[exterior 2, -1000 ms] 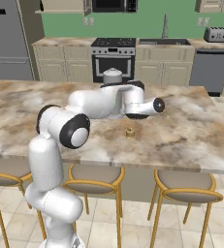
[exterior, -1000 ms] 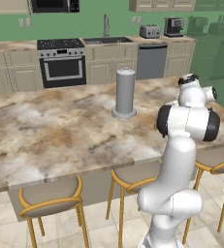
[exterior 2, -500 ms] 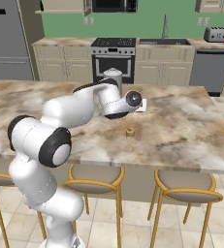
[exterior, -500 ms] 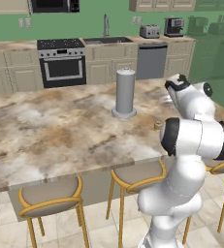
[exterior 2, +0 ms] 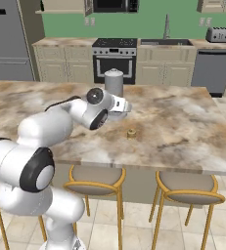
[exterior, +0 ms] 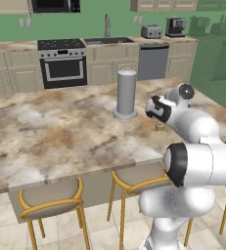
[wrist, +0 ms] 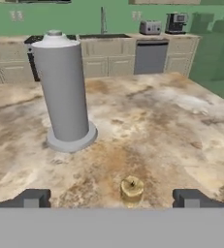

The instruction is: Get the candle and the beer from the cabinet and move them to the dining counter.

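The candle, a small squat tan-gold stub, stands free on the marbled dining counter. It also shows near the counter's middle right and just past my arm. My gripper hangs open a little above the stone, with the candle low between its two dark fingertips and touching neither. Nothing is in the jaws. The white hand sits up and left of the candle. The beer is out of view. A beige wall cabinet shows at the top edge.
A tall grey cylinder on a round base stands on the counter left of and behind the candle. Yellow-legged stools line the near side. Stove, sink, dishwasher and toaster run along the far green wall.
The arm has folded back toward the base, and the hand has swung toward the candle. The candle has stayed put on the counter. The jaws have stayed open.
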